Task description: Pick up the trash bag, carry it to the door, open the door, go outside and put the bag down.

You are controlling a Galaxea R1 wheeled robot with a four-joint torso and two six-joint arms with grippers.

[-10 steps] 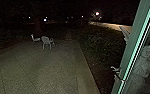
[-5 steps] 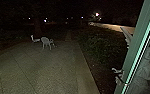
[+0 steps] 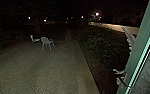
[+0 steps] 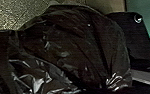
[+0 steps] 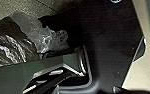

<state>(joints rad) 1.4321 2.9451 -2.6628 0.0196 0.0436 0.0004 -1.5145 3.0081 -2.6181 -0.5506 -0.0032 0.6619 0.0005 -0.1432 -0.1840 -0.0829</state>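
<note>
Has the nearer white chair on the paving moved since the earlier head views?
No: in the head view, the white chair keeps its place against the far edge of the paving.

On your robot, you see a wide, matt black plate [image 5: 108, 37] with a straight-cut, angled corner and a bright, ring-like round fitting [image 4: 138, 18] near its edge. Your jointed bar [image 5: 13, 72] shows greenish-grey flat faces, an angular black recess with pale glints, and a smooth, curved dark rim [image 5: 88, 67].
</note>
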